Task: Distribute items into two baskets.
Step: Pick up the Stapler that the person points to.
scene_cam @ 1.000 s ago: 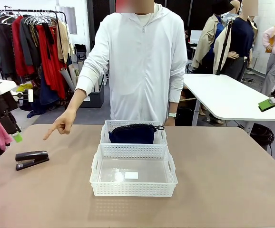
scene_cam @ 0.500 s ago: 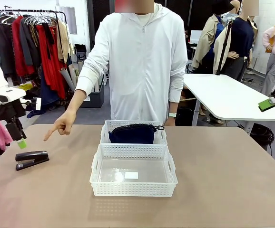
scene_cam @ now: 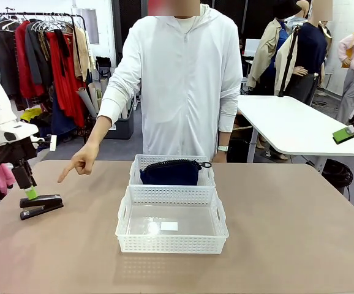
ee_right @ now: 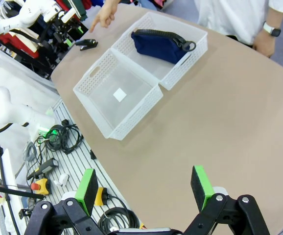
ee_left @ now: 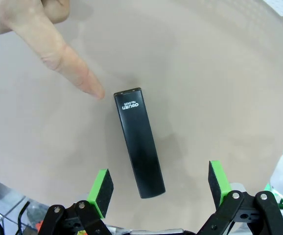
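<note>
As the left arm has swung in from the side over the last second, the left end effector has dropped to just above the black stapler, so a pick looks imminent. Its jaws stand wide apart with nothing held. In the left wrist view the stapler lies flat on the counter, its near end between the green pads and its length running away from them. The person's hand points at its far end. The navy pouch already sits in the smaller basket, and the larger basket is empty. The right end effector hangs open, well apart.
</note>
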Robot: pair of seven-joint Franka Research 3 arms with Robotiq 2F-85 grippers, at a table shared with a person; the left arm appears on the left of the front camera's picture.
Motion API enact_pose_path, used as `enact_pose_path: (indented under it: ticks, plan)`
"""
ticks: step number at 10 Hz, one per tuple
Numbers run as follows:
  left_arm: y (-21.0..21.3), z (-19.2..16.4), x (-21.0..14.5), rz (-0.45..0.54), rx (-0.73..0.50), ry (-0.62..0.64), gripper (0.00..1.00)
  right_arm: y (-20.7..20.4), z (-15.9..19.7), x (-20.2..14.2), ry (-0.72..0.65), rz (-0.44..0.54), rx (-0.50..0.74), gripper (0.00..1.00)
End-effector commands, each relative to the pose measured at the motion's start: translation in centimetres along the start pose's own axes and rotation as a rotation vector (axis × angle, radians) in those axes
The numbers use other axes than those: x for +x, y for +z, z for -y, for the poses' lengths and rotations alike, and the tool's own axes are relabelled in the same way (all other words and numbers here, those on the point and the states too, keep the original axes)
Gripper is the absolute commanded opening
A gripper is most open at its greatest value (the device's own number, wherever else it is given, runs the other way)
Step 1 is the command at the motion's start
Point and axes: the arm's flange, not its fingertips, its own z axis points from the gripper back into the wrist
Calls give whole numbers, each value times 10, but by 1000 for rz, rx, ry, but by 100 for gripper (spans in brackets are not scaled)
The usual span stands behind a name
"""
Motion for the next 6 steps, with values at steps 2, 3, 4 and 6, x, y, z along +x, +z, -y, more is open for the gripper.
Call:
enact_pose_path:
  ticks: [2, 3, 4, 6]
  plan:
    - [-18, -6, -5, -23, 3, -16, 100, 0, -1, 1, 1, 1, 1, 100]
    - [-23, -5, -4, -24, -3, -20, 100, 0, -1, 1, 1, 1, 1, 100]
    - [-26, -4, -3, -21, -3, -24, 100, 0, -1, 1, 1, 1, 1, 100]
    - [-35, -6, -4, -12, 28, -15, 100, 0, -1, 1, 1, 1, 1, 100]
